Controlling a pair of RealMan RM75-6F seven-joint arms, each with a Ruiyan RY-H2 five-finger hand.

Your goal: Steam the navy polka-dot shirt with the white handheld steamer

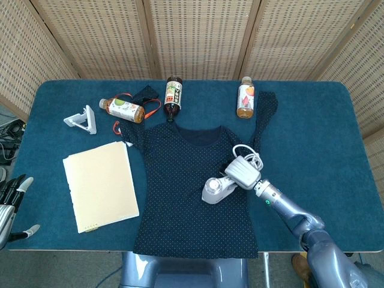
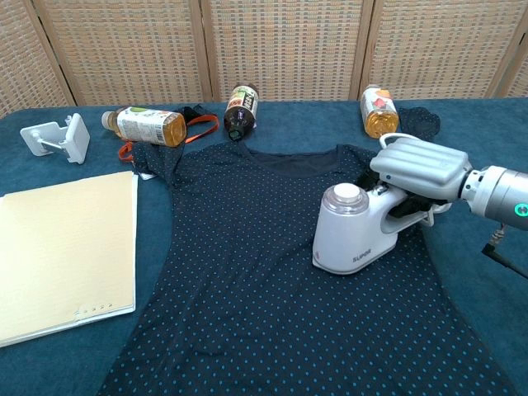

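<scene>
The navy polka-dot shirt (image 1: 186,180) (image 2: 247,256) lies flat on the blue table, neck toward the far side. The white handheld steamer (image 1: 217,188) (image 2: 353,233) stands on the shirt's right half, below the right sleeve. My right hand (image 1: 245,172) (image 2: 419,172) grips its handle from the right, with the white cord (image 1: 252,156) looped behind. My left hand (image 1: 13,198) hangs off the table's left front corner, fingers spread, holding nothing.
A cream notebook (image 1: 100,185) (image 2: 62,252) lies left of the shirt. Three bottles lie along the far side: green-label (image 1: 123,108), dark (image 1: 173,96), orange (image 1: 245,98). A white phone stand (image 1: 82,119) and an orange lanyard (image 1: 150,108) sit at the far left.
</scene>
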